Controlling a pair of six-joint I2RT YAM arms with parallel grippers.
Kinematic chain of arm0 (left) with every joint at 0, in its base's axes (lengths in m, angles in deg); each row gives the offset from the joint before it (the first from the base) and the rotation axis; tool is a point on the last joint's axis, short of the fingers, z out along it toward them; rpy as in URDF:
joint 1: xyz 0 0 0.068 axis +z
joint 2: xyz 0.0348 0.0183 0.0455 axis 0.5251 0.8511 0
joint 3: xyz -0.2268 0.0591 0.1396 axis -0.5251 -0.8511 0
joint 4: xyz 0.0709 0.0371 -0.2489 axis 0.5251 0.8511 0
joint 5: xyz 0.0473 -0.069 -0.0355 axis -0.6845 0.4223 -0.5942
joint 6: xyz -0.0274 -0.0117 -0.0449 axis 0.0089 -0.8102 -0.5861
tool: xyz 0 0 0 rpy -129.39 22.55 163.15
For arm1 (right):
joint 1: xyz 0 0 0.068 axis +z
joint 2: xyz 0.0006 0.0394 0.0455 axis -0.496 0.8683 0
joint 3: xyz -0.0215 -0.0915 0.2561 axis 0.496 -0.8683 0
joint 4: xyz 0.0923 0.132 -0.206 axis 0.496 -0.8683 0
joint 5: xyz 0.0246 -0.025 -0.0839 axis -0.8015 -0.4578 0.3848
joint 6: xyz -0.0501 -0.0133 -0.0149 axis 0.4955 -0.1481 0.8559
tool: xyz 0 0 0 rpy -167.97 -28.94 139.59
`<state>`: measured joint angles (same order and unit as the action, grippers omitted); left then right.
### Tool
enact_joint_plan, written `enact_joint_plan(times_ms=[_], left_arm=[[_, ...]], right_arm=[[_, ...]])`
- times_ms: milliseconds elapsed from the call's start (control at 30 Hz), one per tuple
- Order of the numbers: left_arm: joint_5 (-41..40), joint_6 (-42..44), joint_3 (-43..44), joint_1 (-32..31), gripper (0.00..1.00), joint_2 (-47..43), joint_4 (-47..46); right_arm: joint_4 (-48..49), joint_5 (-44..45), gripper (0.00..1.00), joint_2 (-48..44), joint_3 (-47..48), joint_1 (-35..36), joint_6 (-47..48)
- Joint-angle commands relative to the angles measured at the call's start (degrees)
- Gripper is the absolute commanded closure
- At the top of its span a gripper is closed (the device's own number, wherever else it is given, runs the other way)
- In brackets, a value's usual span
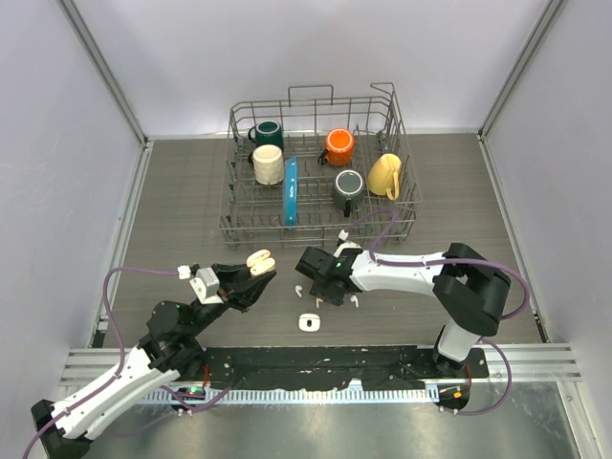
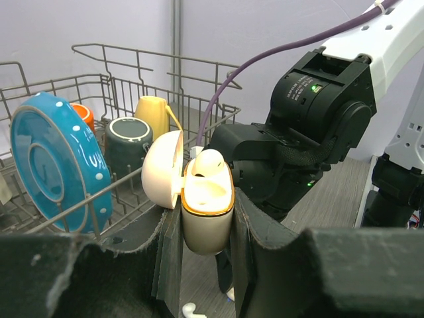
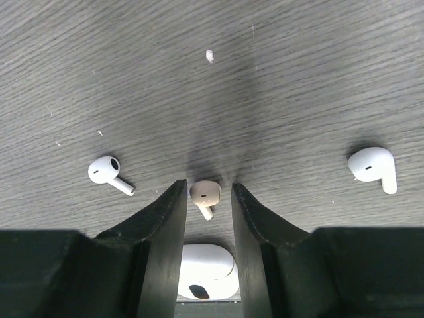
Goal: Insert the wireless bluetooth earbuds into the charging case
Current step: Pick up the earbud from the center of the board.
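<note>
My left gripper [image 1: 251,274] is shut on the open cream charging case [image 1: 260,259] and holds it above the table, lid swung left. In the left wrist view the case [image 2: 207,218] sits between the jaws with one pale earbud [image 2: 211,159] seated in it. My right gripper [image 1: 322,290] is open, low over the table, its jaws either side of a pink-beige earbud [image 3: 205,193] lying there. A white earbud [image 3: 105,170] lies to its left and another white earbud [image 3: 372,165] to its right. A closed white case [image 3: 207,271] lies just in front.
A wire dish rack [image 1: 320,222] stands at the back with a blue plate [image 1: 290,203] and mugs: dark green [image 1: 268,132], cream [image 1: 269,164], orange [image 1: 338,145], grey [image 1: 348,187], yellow [image 1: 384,175]. The white case [image 1: 308,322] lies near the front edge.
</note>
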<state>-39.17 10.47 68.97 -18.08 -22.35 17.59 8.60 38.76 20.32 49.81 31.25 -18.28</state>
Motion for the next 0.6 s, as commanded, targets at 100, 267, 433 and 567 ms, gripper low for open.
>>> enact_joint_plan(times_ms=[100, 267, 433, 567], left_arm=[[-1.07, 0.89, 0.02, 0.01, 1.00, -0.09, -2.29], [-1.07, 0.89, 0.02, 0.01, 1.00, 0.08, -2.29], [-1.07, 0.89, -0.07, 0.01, 1.00, 0.17, -2.64], [-1.42, 0.89, -0.15, 0.01, 1.00, 0.17, -2.73]], right_arm=[[0.28, 0.36, 0.62, 1.02, 2.07, -0.08, 0.97], [0.81, 0.01, 0.62, 1.64, 2.25, -0.08, 1.58], [0.81, 0.01, 0.61, 2.08, 2.25, -0.08, 1.76], [0.55, 0.01, 0.62, 2.61, 2.25, -0.17, 1.93]])
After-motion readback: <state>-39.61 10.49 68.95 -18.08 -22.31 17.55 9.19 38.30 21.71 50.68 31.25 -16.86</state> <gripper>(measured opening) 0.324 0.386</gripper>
